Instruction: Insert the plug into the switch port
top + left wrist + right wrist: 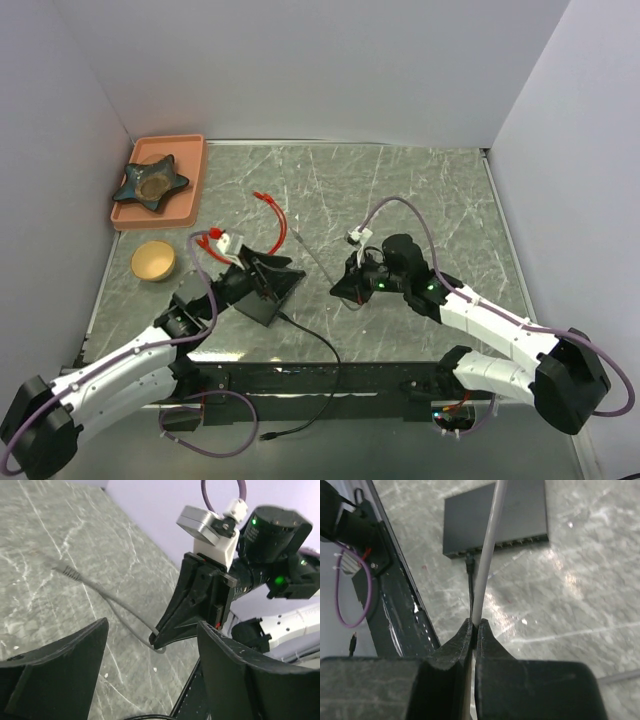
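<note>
The flat black switch box (266, 308) lies at the near middle of the table. In the right wrist view (495, 515) its row of ports (520, 541) faces my right gripper, and a black cable (468, 562) is plugged in at one end. My right gripper (475, 625) is shut on a grey cable (487, 555), a short way right of the box (346, 288). The cable's plug (65, 571) sticks out in the air, away from the box. My left gripper (150, 630) is open and empty, over the box (275, 275), and faces the right gripper.
An orange tray (192, 175) with a blue star dish (150, 182) stands at the back left. A round tan lid (153, 260) lies beside it. A red cable (272, 208) lies behind the box. The black cable (325, 355) trails over the near edge.
</note>
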Robot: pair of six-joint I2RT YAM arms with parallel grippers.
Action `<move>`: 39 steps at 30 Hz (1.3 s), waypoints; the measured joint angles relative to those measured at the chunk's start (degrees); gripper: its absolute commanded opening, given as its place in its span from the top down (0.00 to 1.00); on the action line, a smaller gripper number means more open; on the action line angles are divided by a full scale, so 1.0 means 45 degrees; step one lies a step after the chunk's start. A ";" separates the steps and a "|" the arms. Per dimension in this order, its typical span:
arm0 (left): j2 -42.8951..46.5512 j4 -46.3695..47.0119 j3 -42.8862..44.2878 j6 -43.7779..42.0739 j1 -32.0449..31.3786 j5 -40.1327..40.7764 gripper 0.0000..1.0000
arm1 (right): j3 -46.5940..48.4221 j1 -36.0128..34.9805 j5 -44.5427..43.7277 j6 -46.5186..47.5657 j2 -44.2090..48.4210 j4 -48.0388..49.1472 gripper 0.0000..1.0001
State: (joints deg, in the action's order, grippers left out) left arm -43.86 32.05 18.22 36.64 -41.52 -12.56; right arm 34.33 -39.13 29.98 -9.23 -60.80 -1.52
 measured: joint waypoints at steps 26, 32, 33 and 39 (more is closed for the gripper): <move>-0.2939 0.7130 -0.1603 0.3813 0.4435 -0.4318 0.31 | -0.0801 -0.0078 0.2458 0.0034 0.1098 0.1486 1.00; -0.3157 0.8087 -0.1287 0.4114 0.4435 -0.4619 0.36 | -0.0801 -0.0112 0.2531 0.0034 0.1098 0.1481 1.00; -0.3211 0.8208 -0.1253 0.4133 0.4435 -0.4624 0.37 | -0.0801 -0.0121 0.2540 0.0034 0.1098 0.1481 1.00; -0.4167 0.8845 -0.0860 0.4469 0.4439 -0.4609 0.47 | -0.0806 -0.0170 0.2550 0.0034 0.1098 0.1481 1.00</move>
State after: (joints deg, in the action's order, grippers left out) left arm -62.61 71.85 14.35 56.75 -21.54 -33.30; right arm 30.70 -39.90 41.45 -9.08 -55.86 5.15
